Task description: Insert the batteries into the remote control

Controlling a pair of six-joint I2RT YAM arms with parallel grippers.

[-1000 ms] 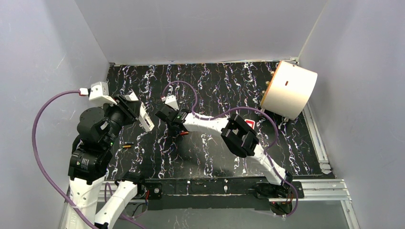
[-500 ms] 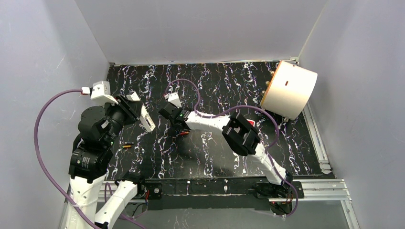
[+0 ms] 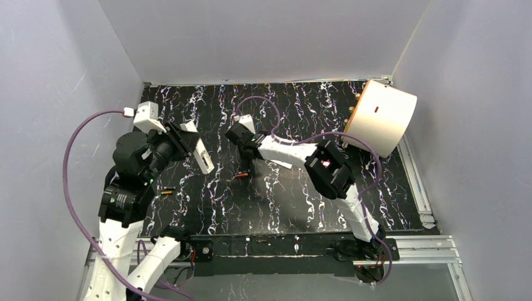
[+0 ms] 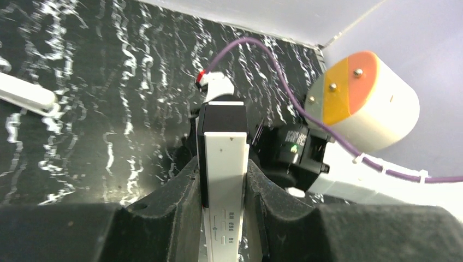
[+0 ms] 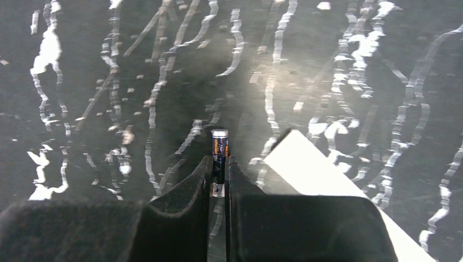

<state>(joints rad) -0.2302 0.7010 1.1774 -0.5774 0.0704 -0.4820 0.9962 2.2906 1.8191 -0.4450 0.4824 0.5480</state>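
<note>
The remote control (image 4: 223, 144) is held lengthwise in the left gripper (image 4: 223, 169), whose jaws are closed on its sides, above the black table (image 3: 301, 119). 1 battery (image 5: 219, 148) is clamped between the closed jaws of the right gripper (image 5: 219, 164) near the remote control. 3 more are seen lying on the table: a middle battery (image 3: 241, 175) and a left pair (image 3: 166, 192).

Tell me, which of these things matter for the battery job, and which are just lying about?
For the job:
- remote, held in the left gripper
- battery, held in the right gripper
- three loose batteries

Lying about:
- white drum
- long white piece
</note>
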